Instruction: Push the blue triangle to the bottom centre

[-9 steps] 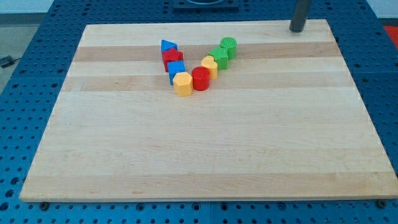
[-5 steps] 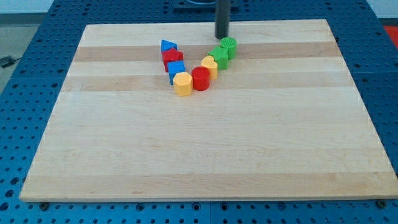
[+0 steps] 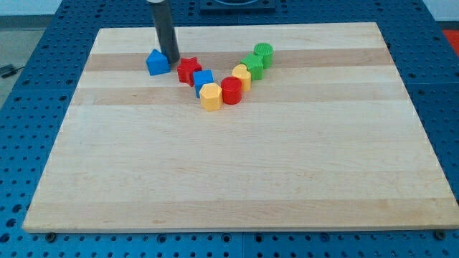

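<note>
The blue triangle [image 3: 157, 62] lies near the view's top left of the wooden board [image 3: 237, 179], apart from the other blocks. My tip [image 3: 172, 59] stands just to the right of it, touching or nearly touching its right side, between it and the red star [image 3: 188, 71]. The rod rises from the tip to the view's top edge.
To the right of the red star, a V of blocks: a blue cube [image 3: 204, 79], a yellow hexagon [image 3: 211, 96], a red cylinder [image 3: 231, 91], a yellow block [image 3: 242, 76], a green block [image 3: 252, 65] and a green cylinder [image 3: 264, 53].
My tip has swept from the view's top right to the left across the board's top. The blue triangle has slid left, away from the red star, which also shifted a little left.
</note>
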Motion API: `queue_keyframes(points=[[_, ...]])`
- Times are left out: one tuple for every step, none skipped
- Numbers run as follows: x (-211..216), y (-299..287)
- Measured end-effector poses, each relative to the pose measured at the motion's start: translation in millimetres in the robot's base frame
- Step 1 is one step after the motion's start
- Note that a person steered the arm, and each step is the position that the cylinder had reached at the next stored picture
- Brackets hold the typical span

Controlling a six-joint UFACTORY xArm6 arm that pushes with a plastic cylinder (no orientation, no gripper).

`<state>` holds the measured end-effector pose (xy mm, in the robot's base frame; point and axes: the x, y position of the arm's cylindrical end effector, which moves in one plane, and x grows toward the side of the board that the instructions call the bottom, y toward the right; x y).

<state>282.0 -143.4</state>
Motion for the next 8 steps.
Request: queue_keyframes(points=[[-9, -30], [3, -52], [33, -50], [45, -29], [51, -17], [51, -12], [59, -4], [74, 5]])
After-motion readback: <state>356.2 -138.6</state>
